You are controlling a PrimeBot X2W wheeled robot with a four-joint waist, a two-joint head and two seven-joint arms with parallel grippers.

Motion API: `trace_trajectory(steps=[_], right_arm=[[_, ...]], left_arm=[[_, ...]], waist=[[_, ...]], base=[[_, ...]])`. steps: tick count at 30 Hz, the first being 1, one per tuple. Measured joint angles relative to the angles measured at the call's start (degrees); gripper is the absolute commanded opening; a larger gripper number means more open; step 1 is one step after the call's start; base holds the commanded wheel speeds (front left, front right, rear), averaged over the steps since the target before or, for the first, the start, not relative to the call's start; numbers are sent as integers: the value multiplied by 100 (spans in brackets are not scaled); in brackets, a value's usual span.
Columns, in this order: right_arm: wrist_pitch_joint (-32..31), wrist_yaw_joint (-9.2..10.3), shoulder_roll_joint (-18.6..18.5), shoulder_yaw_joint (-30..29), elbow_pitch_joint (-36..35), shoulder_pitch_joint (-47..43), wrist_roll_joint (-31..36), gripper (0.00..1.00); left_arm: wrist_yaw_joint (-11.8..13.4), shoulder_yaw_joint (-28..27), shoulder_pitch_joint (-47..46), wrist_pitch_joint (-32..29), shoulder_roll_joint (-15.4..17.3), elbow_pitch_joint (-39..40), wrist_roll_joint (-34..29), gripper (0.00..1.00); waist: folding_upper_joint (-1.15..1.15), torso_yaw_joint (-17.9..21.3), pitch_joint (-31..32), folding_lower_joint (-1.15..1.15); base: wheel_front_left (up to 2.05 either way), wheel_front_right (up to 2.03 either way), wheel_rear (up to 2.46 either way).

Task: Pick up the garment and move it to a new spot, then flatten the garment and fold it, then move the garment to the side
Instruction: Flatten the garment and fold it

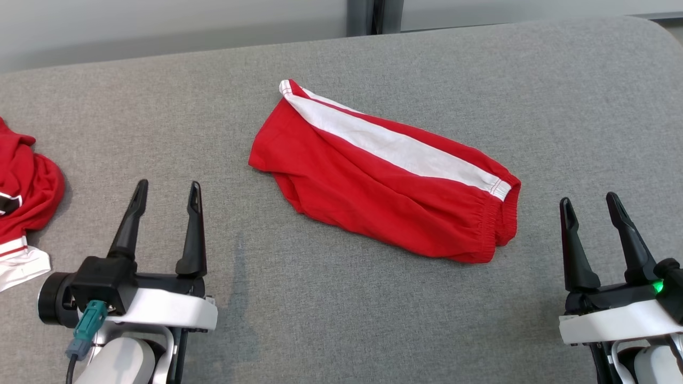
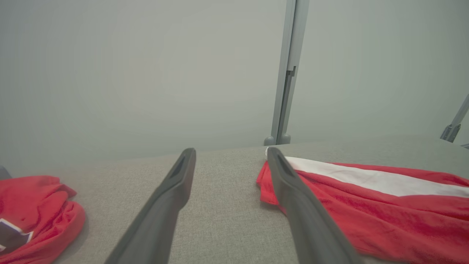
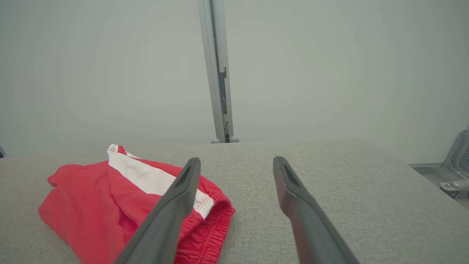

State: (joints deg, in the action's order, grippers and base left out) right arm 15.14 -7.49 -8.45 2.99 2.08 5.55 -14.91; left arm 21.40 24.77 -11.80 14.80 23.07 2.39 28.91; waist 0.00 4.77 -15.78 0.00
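Well, the shorts [image 1: 384, 176] lie near the middle of the grey table [image 1: 341, 320], out toward 12 o'clock from the two claws. Their long axis runs on a slant in the head view, from 10 o'clock to 4 o'clock. The leg hem points to 10 o'clock and the gathered waistband [image 1: 496, 213] to 4 o'clock. A white stripe [image 1: 395, 144] follows the same line along the far side of the red cloth.

By count there is one pair of shorts and one other red garment [image 1: 26, 186], bunched at the table's 9 o'clock edge and well apart from the shorts. There are two claws, each with two dark fingers.

The left claw [image 1: 168, 185] sits at 7 o'clock with its fingers spread wide, pointing to 12 o'clock. Nothing is between them, and it is clear of both garments. In its own wrist view the left claw [image 2: 231, 150] has the shorts [image 2: 366, 205] off at 3 o'clock and the other garment [image 2: 36, 209] at 8 o'clock.

The right claw [image 1: 589, 199] sits at 5 o'clock, just as wide open and empty. It is near the waistband but apart from it. In its wrist view the right claw [image 3: 237, 159] has the shorts [image 3: 95, 198] at 9 o'clock.
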Motion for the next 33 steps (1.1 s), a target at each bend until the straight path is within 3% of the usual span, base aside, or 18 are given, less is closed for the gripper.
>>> trace_trajectory(steps=[8, 14, 24, 28, 33], right_arm=[[0, 0, 52, -13, 55, -45, 11, 100], [0, 0, 66, -8, 55, -13, -7, 100], [0, 0, 127, 201, 62, 286, -66, 100], [0, 0, 160, 249, 68, 376, -92, 100], [1, 0, 221, 291, 85, 475, -119, 100]], left_arm=[[12, 99, 73, -124, 75, 35, -29, 100], [-180, 253, -313, -319, 94, -33, -70, 100], [-1510, 781, -2102, -1357, -243, -1746, 355, 100], [-1860, 840, -2652, -1670, -360, -2655, 513, 100], [-2097, 823, -3198, -1936, -392, -3671, 636, 100]], waist=[[0, 28, 69, 0], [0, 70, -25, 0], [0, 394, -460, 0], [0, 545, -656, 0], [0, 697, -848, 0]], base=[[0, 0, 0], [0, 0, 0], [0, 0, 0], [0, 0, 0], [0, 0, 0]])
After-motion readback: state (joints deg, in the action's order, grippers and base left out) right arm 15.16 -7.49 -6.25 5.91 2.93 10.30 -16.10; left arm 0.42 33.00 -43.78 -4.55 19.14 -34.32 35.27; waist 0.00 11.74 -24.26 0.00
